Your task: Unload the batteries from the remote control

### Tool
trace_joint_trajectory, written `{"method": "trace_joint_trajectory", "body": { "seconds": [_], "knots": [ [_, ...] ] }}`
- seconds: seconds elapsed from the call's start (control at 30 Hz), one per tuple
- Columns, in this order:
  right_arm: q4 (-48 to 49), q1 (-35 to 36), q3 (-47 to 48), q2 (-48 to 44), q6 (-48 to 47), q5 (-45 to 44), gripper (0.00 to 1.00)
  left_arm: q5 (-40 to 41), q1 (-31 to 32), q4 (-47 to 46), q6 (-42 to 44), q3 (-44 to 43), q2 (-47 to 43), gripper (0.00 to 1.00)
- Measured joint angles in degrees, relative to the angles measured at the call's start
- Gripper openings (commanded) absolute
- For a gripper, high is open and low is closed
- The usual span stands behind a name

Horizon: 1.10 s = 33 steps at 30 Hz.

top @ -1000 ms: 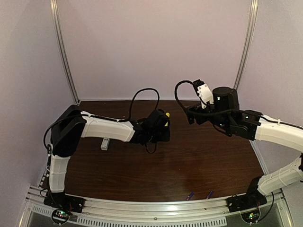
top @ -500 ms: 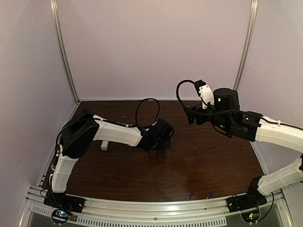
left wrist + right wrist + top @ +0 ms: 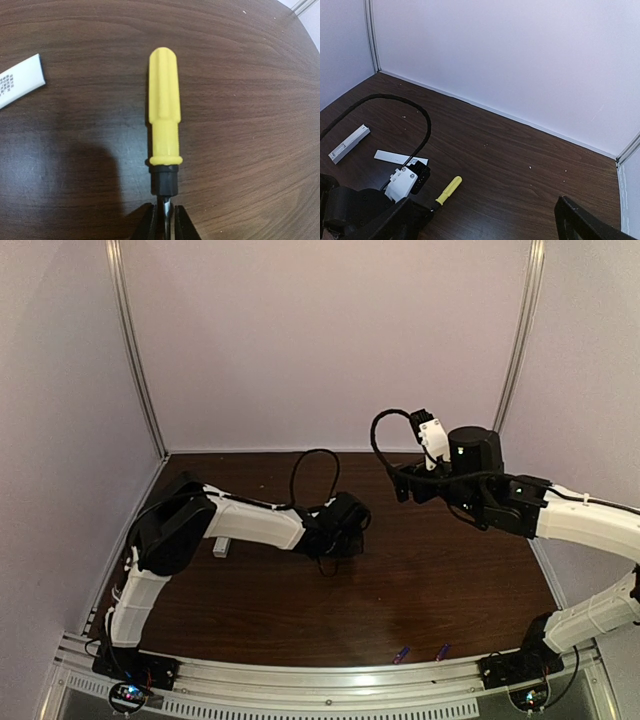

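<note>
Two robot arms over a dark wood surface (image 3: 420, 570), pale walls on three sides.

Left arm reaches low toward centre of surface. Its fingers (image 3: 164, 222) are slightly apart on either side of the thin metal shaft of a yellow-handled screwdriver (image 3: 164, 125), just below the black collar. Screwdriver lies flat on the wood, handle pointing away from the wrist cam. In overhead view the left arm's wrist hides the tool.

Right arm is raised above the right rear of surface, wrist (image 3: 470, 455) high in the air. Both dark fingertips show at bottom left and bottom right of its own cam; the right fingers are wide apart.

Remote control (image 3: 349, 144), a slim white bar, lies at far left of surface in right wrist view, well apart from both arms; overhead it shows just beside the left arm's upper link (image 3: 221, 546). A thinner flat white cover strip (image 3: 400, 158) lies near it, btwn remote and screwdriver; one end of the strip shows at left edge of left wrist view.

Two small purple-blue batteries (image 3: 402, 654) lie near front edge of surface, right of centre, near each other but apart, just behind the metal rail (image 3: 320, 685).
</note>
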<state>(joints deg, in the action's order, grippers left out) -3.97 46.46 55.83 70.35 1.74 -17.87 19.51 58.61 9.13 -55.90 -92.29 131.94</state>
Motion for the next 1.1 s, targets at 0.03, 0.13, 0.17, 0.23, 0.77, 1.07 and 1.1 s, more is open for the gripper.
{"method": "trace_joint_trajectory", "body": {
  "seconds": [0.03, 0.13, 0.17, 0.23, 0.77, 1.07, 1.1],
  "knots": [
    [0.0, 0.0, 0.0, 0.0, 0.0, 0.0, 0.99, 0.0, 0.0, 0.0, 0.0, -0.1, 0.0, 0.18],
    [0.2, 0.0, 0.0, 0.1, 0.0, 0.0, 0.99, 0.0, 0.0, 0.0, -0.2, -0.1, 0.0, 0.22],
    [0.3, 0.0, 0.0, 0.1, 0.0, 0.0, 0.99, 0.0, 0.0, 0.0, -0.2, -0.1, 0.0, 0.22],
    [0.4, -0.1, 0.0, 0.1, 0.0, 0.0, 0.99, 0.0, 0.0, 0.0, -0.2, -0.2, 0.0, 0.22],
    [0.5, -0.4, -0.5, 0.1, 0.1, 0.0, 0.99, -0.1, 0.0, -2.3, 0.7, 0.9, -0.3, 0.37],
    [0.7, -0.9, -0.8, -0.4, 0.1, 0.0, 0.99, 2.2, 0.0, -3.1, 2.1, 3.5, -3.2, 0.84],
    [0.7, -0.9, -0.9, -0.6, 0.0, 0.0, 0.99, 2.6, 0.0, -3.1, 2.3, 3.8, -3.8, 0.84]
  ]
}}
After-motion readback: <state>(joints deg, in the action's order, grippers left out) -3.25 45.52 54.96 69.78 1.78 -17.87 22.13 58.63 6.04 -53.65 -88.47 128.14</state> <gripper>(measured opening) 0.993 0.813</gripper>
